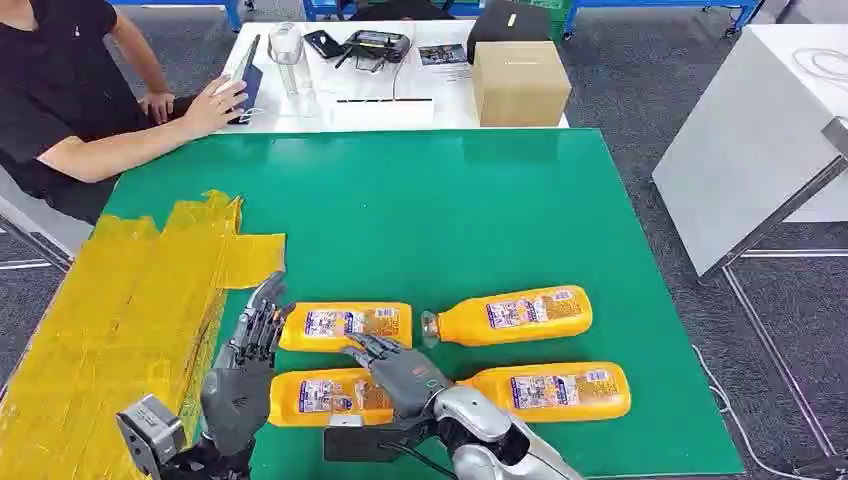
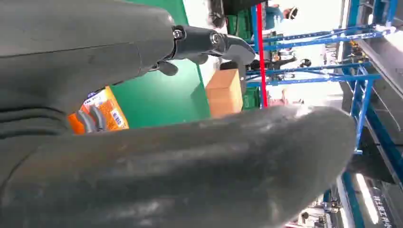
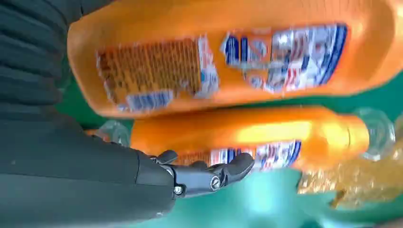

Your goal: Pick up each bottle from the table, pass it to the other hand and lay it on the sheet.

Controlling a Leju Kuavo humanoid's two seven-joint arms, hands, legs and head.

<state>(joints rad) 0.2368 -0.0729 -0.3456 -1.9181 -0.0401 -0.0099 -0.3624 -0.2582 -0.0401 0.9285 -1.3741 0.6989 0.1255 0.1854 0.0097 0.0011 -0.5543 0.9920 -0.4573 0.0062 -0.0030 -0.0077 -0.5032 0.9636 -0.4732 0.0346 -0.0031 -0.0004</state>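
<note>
Four orange bottles lie on their sides on the green table, in two rows. The right hand rests open-fingered over the near left bottle, gripping nothing. The left hand hovers open just left of the far left bottle, beside the yellow sheet.

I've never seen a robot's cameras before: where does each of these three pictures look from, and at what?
Head view: high on the body, looking down at the green table, four orange bottles, both arms.
Left wrist view: behind the left hand, looking across the table toward a cardboard box.
Right wrist view: behind the right hand, close on two bottles.
Shared: the box appears in head and left wrist views.
</note>
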